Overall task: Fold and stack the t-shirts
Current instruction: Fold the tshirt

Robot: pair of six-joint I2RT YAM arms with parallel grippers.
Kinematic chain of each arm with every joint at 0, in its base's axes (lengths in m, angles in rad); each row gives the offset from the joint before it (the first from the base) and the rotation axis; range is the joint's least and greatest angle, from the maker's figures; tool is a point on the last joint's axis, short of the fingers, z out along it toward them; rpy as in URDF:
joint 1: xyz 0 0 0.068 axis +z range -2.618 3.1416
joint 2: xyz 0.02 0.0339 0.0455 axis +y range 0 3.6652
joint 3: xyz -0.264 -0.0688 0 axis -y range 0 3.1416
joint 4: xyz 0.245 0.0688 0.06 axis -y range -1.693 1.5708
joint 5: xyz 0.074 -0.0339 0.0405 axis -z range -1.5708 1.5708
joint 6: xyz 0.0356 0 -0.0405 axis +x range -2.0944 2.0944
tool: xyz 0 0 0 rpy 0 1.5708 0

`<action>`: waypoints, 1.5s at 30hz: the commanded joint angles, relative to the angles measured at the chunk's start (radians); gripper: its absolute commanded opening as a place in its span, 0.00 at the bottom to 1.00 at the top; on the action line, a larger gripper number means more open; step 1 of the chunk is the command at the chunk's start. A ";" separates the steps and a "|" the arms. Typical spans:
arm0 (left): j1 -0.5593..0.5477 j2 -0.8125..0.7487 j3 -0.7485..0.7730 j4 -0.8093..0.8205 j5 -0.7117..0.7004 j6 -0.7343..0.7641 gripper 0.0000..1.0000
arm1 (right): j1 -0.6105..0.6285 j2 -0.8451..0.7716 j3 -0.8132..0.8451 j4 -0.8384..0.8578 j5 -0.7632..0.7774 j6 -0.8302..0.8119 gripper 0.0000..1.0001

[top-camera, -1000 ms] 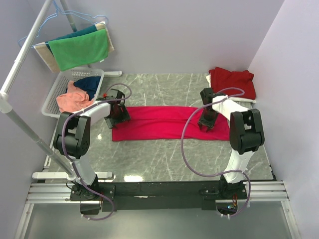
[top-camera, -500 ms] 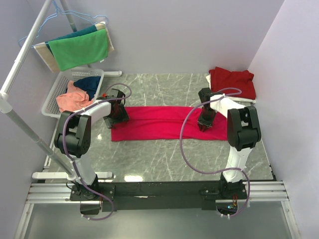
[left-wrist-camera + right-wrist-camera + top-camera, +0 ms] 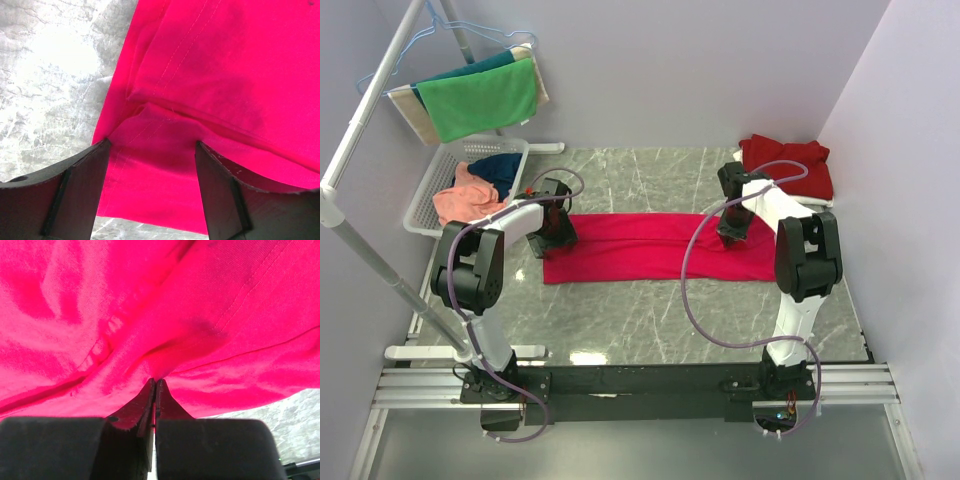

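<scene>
A bright pinkish-red t-shirt (image 3: 650, 246) lies as a long strip across the middle of the marble table. My left gripper (image 3: 552, 236) stands open over its left end, and in the left wrist view the fingers (image 3: 80, 185) straddle the hemmed edge of the shirt (image 3: 225, 75) without pinching it. My right gripper (image 3: 730, 231) is at the shirt's right end. In the right wrist view the right gripper (image 3: 156, 380) is shut on a pinched ridge of the red cloth (image 3: 150, 305). A darker maroon t-shirt (image 3: 785, 165) lies folded at the far right corner.
A white basket (image 3: 428, 198) at the far left holds a salmon-orange shirt (image 3: 465, 203) and a navy one (image 3: 502, 168). Green, teal and beige towels (image 3: 480, 97) hang on a rack above it. A grey pole (image 3: 380, 270) slants along the left side.
My right gripper has closed on the shirt's right end and shifted slightly toward the far side. The left gripper has stayed open in place.
</scene>
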 commanded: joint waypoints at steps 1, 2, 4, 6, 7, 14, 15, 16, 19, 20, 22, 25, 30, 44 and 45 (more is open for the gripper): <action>0.003 0.025 0.012 -0.016 -0.012 0.013 0.74 | 0.013 0.011 0.037 -0.023 0.029 0.003 0.00; 0.003 0.025 0.012 -0.016 -0.012 0.013 0.74 | 0.010 0.011 0.036 -0.018 0.030 0.003 0.00; 0.003 0.020 0.010 -0.015 -0.014 0.012 0.74 | 0.016 0.009 0.037 -0.016 0.032 0.001 0.00; 0.003 0.017 0.010 -0.018 -0.015 0.012 0.74 | 0.015 0.006 0.040 -0.015 0.033 0.000 0.00; 0.003 0.019 0.010 -0.019 -0.015 0.012 0.73 | 0.017 0.005 0.042 -0.010 0.032 -0.002 0.00; 0.003 0.014 0.018 -0.027 -0.017 0.012 0.73 | 0.024 -0.005 0.085 0.049 -0.022 -0.025 0.00; 0.005 0.014 0.019 -0.028 -0.017 0.012 0.73 | 0.029 0.005 0.111 0.051 -0.031 -0.026 0.00; 0.003 0.014 0.021 -0.030 -0.017 0.012 0.73 | 0.030 0.012 0.125 0.053 -0.034 -0.028 0.00; 0.002 0.007 0.018 -0.030 -0.017 0.009 0.72 | 0.041 0.045 0.186 0.059 -0.048 -0.036 0.00; 0.000 0.002 0.016 -0.030 -0.018 0.006 0.72 | 0.043 0.054 0.200 0.065 -0.053 -0.040 0.00; -0.001 -0.001 0.010 -0.030 -0.020 0.004 0.72 | 0.049 0.084 0.241 0.068 -0.053 -0.045 0.00; -0.003 -0.007 0.004 -0.030 -0.018 -0.001 0.72 | 0.049 0.139 0.304 0.062 -0.060 -0.055 0.00; -0.007 -0.016 -0.001 -0.031 -0.017 -0.001 0.72 | 0.050 0.275 0.445 0.002 -0.062 -0.085 0.00; -0.032 -0.078 -0.013 0.013 -0.045 0.044 0.75 | 0.053 0.063 0.312 0.135 0.006 -0.091 0.49; -0.035 -0.087 -0.008 0.016 -0.048 0.047 0.75 | 0.053 0.057 0.310 0.126 -0.016 -0.089 0.49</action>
